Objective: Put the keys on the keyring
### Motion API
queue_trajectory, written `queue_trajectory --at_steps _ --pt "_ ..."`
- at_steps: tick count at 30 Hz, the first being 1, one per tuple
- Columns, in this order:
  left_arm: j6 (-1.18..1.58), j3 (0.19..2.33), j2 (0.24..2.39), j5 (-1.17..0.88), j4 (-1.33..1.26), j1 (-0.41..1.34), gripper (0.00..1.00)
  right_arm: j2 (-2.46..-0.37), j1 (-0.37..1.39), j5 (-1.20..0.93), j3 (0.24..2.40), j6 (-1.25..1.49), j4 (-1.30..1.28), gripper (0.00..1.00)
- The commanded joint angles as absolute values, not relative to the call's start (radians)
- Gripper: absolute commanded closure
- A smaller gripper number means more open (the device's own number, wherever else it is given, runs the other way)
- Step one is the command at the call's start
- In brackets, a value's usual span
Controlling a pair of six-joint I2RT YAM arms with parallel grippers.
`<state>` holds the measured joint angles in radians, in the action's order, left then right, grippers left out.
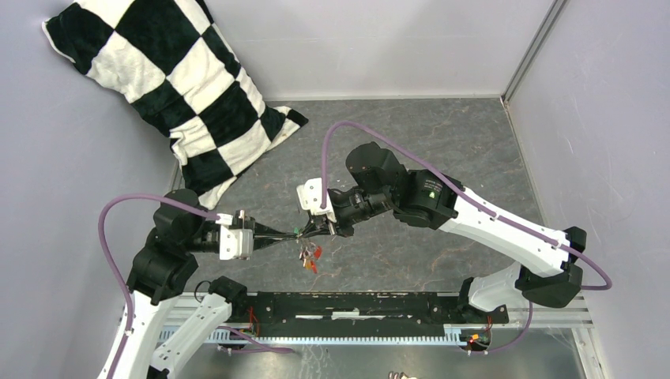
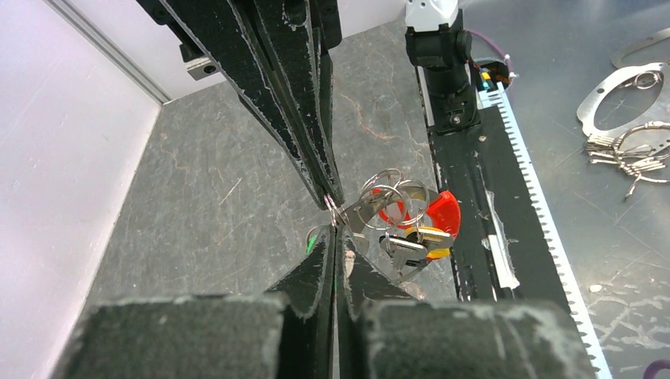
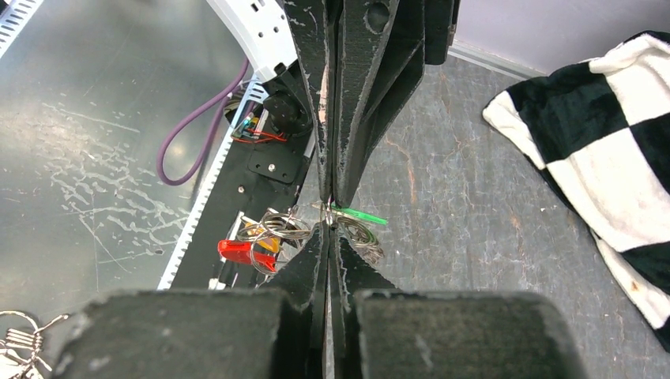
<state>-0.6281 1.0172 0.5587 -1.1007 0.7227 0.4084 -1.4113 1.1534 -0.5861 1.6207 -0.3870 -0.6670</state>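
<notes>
1. Nearest the arm bases, spare keyrings (image 2: 628, 154) lie on the metal surface, apart from the work.
2. The keyring (image 2: 391, 189) appears to hang over the grey table (image 1: 442, 142), just under the meeting fingertips. A yellow key (image 2: 433, 235) and a red piece (image 2: 442, 212) dangle from its coils. Whether the red piece is the key or the strap cannot be told.
3. The right gripper (image 3: 328, 227) has its jaws together, clamped on the ring's wire.
4. The left gripper (image 2: 333, 230) meets it tip to tip. Its jaws are also together, apparently pinching the green key (image 3: 359, 215).
5. Progress, as judged: the yellow key seems already threaded, and the green key is at the coil but not visibly on it. Feeding it round the wire remains.
6. The green key's long axis lies roughly level. Its green end points toward the back.
7. Farthest back, a checked pillow (image 1: 190, 95) leans in the corner.
</notes>
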Motion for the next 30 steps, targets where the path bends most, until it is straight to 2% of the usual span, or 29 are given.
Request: queue_trajectory --at_steps 1,14,24,30 --pt "-0.689 1.0 0.529 -1.073 0.701 0.411 0.98 -1.391 1.141 -0.605 1.604 -0.357 -0.584 1.0" --pt "-0.847 0.961 0.43 -1.043 0.738 0.41 0.98 -1.308 1.114 -0.695 1.394 -0.143 -0.247 1.0" --pt "-1.023 0.969 0.416 -1.046 0.874 0.41 0.98 -1.265 1.09 -0.693 1.301 -0.024 -0.076 1.0" --pt "-1.038 0.968 0.405 -1.045 0.882 0.41 0.98 -1.251 1.083 -0.694 1.271 -0.002 -0.028 1.0"
